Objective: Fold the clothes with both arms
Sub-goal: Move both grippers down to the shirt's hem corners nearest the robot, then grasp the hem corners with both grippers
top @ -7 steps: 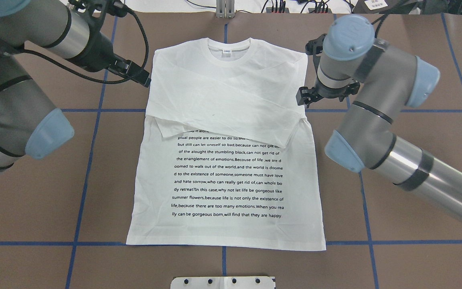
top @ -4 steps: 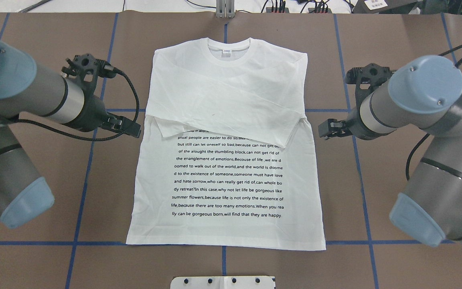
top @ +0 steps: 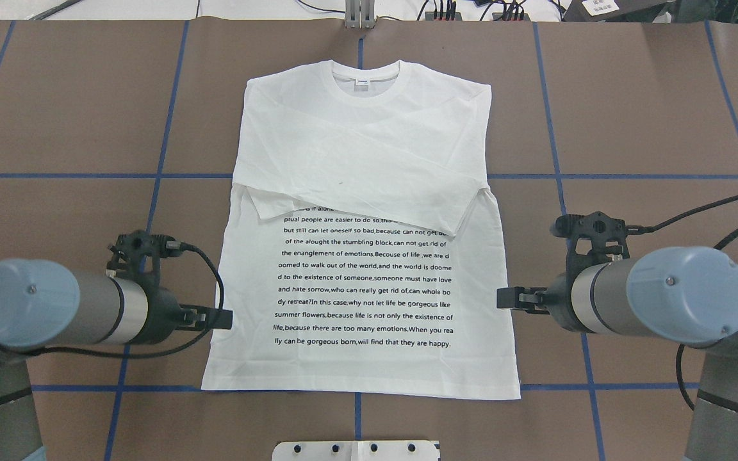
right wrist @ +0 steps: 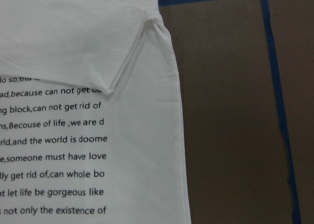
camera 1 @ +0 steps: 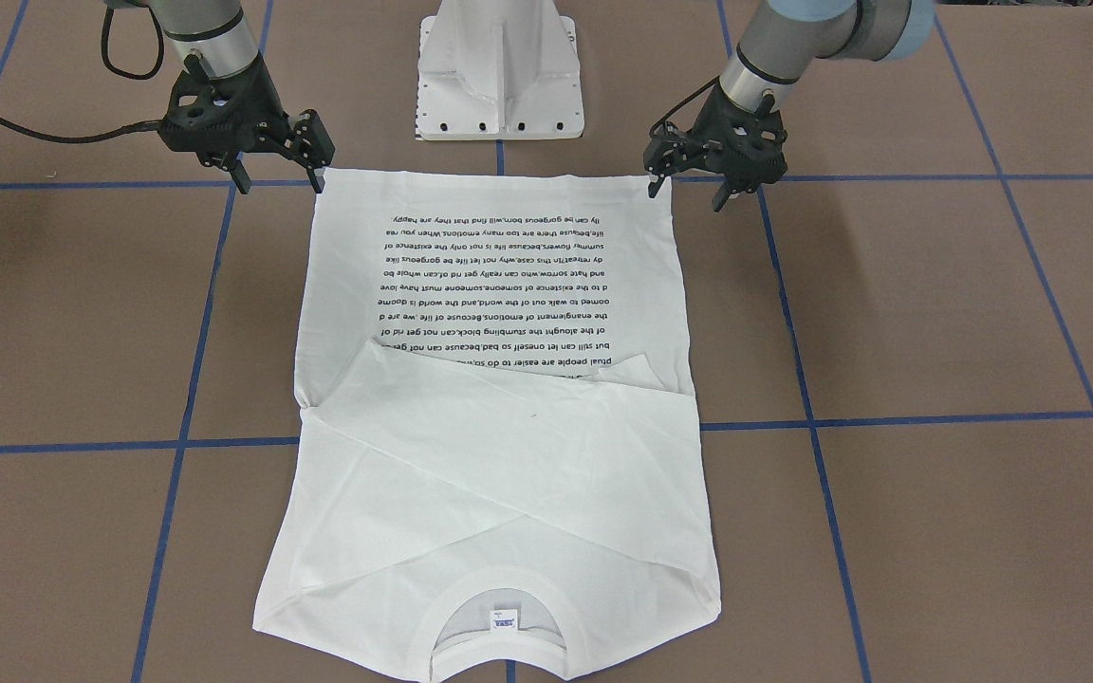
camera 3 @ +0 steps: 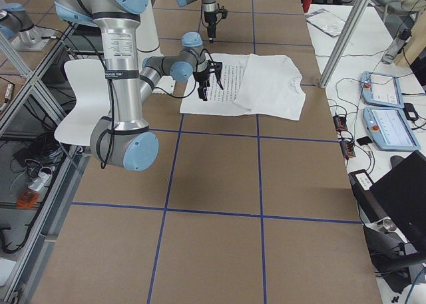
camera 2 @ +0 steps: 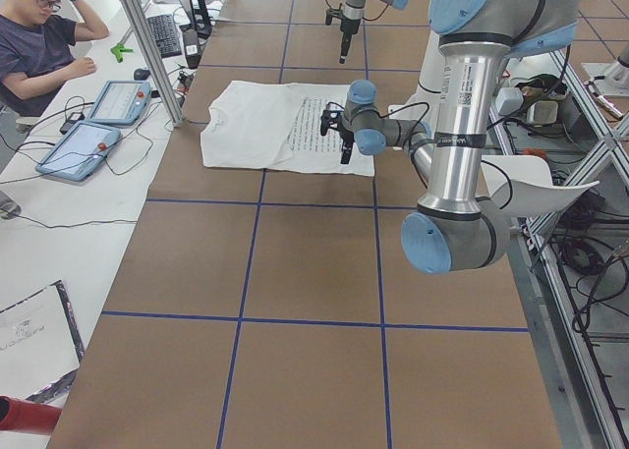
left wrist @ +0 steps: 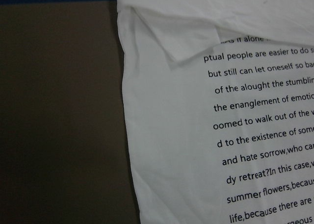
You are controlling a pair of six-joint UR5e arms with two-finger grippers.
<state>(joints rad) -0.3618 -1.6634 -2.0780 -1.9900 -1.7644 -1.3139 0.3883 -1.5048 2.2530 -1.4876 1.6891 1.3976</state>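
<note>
The white long-sleeved T-shirt (top: 369,147) lies flat on the brown table, collar (top: 365,78) at the far end. Both sleeves are folded across the chest, and the black text block (top: 365,282) faces up. My left gripper (top: 218,318) hovers open at the shirt's left edge near the hem. In the front-facing view my left gripper (camera 1: 686,194) stands by one hem corner. My right gripper (top: 511,298) hovers open at the right edge. It (camera 1: 279,180) stands by the other hem corner. Neither holds any cloth. The wrist views show only the shirt's (left wrist: 196,136) side edges.
The white metal pedestal (camera 1: 499,66) stands just behind the hem, between the two arms. Blue tape lines (top: 151,175) grid the table. In the exterior left view a person (camera 2: 39,36) sits at a side bench with tablets (camera 2: 93,140).
Both arms have drawn back along the shirt's sides, from beside the shoulders to near the hem. The shirt has not moved.
</note>
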